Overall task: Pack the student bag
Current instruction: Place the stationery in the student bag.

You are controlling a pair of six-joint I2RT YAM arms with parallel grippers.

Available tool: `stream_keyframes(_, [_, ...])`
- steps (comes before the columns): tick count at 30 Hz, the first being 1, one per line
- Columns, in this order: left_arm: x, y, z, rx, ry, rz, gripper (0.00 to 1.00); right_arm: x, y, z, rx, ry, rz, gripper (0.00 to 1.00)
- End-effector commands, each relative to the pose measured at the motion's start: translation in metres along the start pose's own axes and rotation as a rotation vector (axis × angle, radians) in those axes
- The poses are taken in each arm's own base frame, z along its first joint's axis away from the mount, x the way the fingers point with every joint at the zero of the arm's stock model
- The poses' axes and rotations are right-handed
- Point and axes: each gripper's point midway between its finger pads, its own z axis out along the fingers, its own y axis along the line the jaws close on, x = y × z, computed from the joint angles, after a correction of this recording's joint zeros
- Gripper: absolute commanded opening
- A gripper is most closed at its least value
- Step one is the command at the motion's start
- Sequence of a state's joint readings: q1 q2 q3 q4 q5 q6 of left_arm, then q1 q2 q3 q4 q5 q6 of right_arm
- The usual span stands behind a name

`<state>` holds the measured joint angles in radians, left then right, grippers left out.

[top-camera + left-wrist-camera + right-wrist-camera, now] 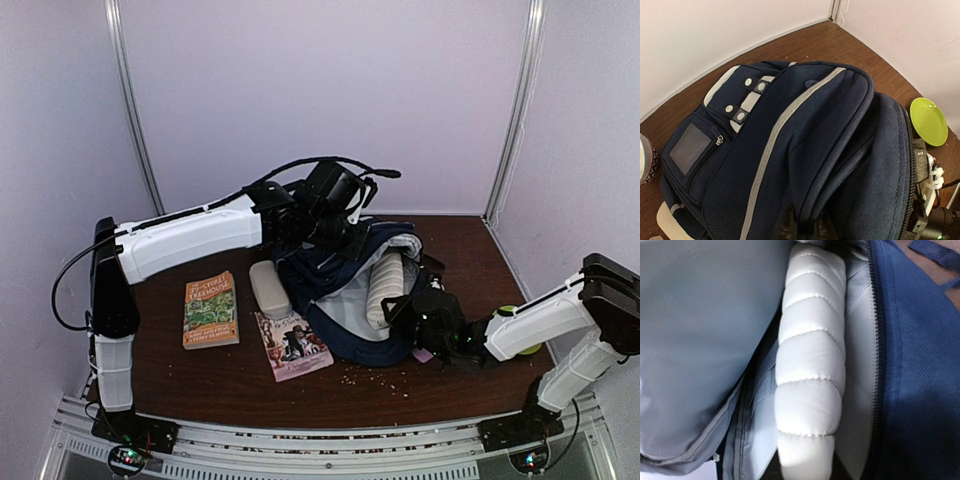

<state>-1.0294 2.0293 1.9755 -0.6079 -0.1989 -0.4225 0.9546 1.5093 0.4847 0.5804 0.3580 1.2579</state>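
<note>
Two robot arms meet at the student bag [318, 280], lying open on the brown table [200, 385]; the left gripper [340, 232] pinches the bag's raised far rim, the right gripper [412, 305] sits at its mouth near a white quilted pouch [810, 370] inside, jaw state unclear

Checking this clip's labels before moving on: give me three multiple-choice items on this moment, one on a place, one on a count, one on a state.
1. Where is the white quilted padded pouch? A) on a chair B) inside the navy-blue fabric backpack C) in a drawer
2. How many books lie on the dark wooden table? A) two B) four C) none
3. The backpack's main compartment is A) zipped shut B) open C) taped over
Key: 1 B, it rests against the grey lining; 2 A, a green paperback and a pink-covered book; 3 B, the lining shows.
</note>
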Motion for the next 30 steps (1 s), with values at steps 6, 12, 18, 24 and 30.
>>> stream_keyframes(6, [-0.091, -0.012, -0.060, 0.058, -0.318, -0.067, 0.00, -0.004, 0.055, -0.038, -0.259, 0.139, -0.132, 0.00])
stream_keyframes(12, [-0.094, -0.008, -0.071, 0.055, -0.344, -0.071, 0.00, 0.005, 0.066, -0.039, -0.316, 0.325, -0.170, 0.00])
stream_keyframes(18, [-0.095, -0.013, -0.078, 0.090, -0.355, -0.089, 0.00, 0.005, 0.073, -0.012, -0.269, 0.375, -0.150, 0.00])
stream_keyframes(24, [-0.090, -0.015, -0.079, 0.108, -0.348, -0.103, 0.00, -0.023, 0.043, 0.017, -0.204, 0.186, -0.013, 0.00])
stream_keyframes(30, [-0.085, -0.015, -0.077, 0.112, -0.337, -0.109, 0.00, -0.046, 0.007, 0.036, -0.083, 0.021, 0.026, 0.00])
